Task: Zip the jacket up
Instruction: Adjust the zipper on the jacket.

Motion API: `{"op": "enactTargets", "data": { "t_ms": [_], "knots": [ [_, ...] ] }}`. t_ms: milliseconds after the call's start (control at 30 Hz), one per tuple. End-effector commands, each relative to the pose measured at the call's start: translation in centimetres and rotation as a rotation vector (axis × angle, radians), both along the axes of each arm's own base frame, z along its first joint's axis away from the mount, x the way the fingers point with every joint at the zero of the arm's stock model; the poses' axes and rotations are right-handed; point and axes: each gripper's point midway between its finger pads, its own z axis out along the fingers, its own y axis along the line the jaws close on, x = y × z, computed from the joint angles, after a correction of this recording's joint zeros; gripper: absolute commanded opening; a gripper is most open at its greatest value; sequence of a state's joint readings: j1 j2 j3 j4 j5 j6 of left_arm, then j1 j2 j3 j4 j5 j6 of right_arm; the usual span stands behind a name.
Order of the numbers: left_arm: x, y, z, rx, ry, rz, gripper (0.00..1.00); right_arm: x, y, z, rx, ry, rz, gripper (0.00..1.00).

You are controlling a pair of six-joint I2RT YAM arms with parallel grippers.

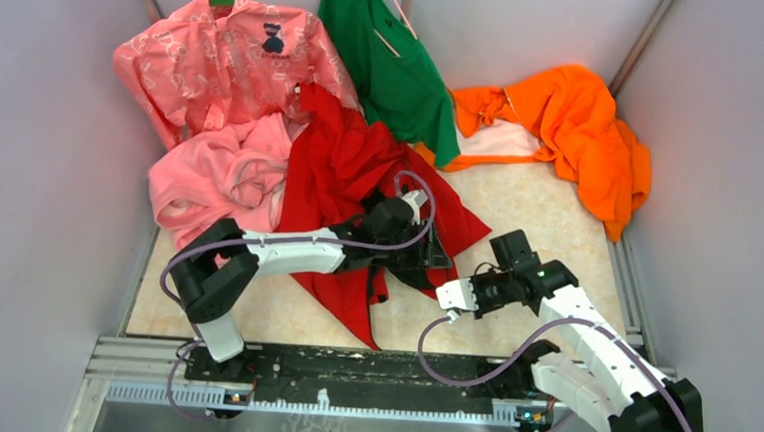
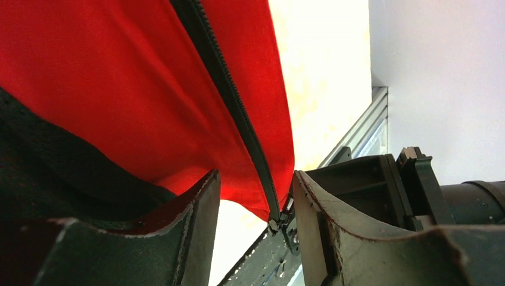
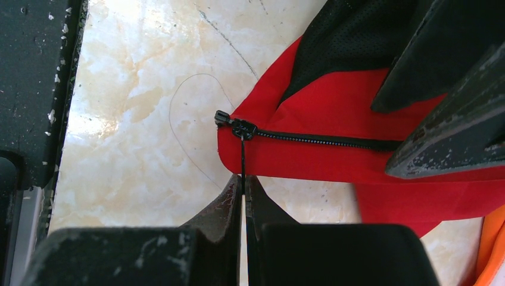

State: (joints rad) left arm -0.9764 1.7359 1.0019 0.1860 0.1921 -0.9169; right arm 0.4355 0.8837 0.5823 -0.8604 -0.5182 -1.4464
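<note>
right gripper (image 3: 243,182) was noted clamped on the zipper pull (image 3: 243,155), lower centre; left gripper (image 2: 255,179) apart around the hem of the jacket (image 2: 119,71). unheld, hem could be dragged along.

Jacket: bright red thin cloth jacket (image 1: 345,174), smooth, a little shiny, soft folds
Lining: black inner lining (image 3: 351,36), net-like cloth with tiny holes, matt
Zipper: long dark zipper (image 3: 321,140), small hard teeth on dull tape, with a thin dark zipper pull (image 3: 243,156)
Left gripper fingers (image 2: 184,232): black hard plastic, matt, scratched, pale chipped edges
Right gripper fingers (image 3: 223,208): black hard plastic, rough, white specks
Table: cream stone-look table top (image 3: 137,77), smooth, glossy, hair-thin marks
Rail: grey metal rail (image 2: 357,138), smooth, dull shine
Pink garment: plain pink fleece garment (image 1: 215,181), fluffy, matt
Orange garment: bright orange cloth garment (image 1: 584,128), soft, matt
</note>
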Motion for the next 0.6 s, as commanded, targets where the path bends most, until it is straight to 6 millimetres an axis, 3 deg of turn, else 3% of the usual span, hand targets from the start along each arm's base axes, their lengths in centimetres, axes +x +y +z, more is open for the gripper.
{"op": "enactTargets", "data": {
  "t_ms": [0,200,367,567],
  "knots": [
    [0.4,-0.4,-0.6,0.077,0.012,0.05,0.54,0.0,0.6,0.5,0.036,-0.012,0.017,0.0],
    [0.5,-0.4,-1.1,0.165,0.021,0.069,0.53,-0.1,0.7,0.4,0.031,-0.012,0.027,0.0],
    [0.3,-0.3,-1.9,0.216,0.037,0.076,0.44,-0.1,0.8,0.4,0.032,-0.015,0.032,0.0],
    [0.1,-0.2,-2.1,0.232,0.043,0.063,0.41,-0.1,0.9,0.4,0.032,-0.017,0.039,0.0]
  ]
}}
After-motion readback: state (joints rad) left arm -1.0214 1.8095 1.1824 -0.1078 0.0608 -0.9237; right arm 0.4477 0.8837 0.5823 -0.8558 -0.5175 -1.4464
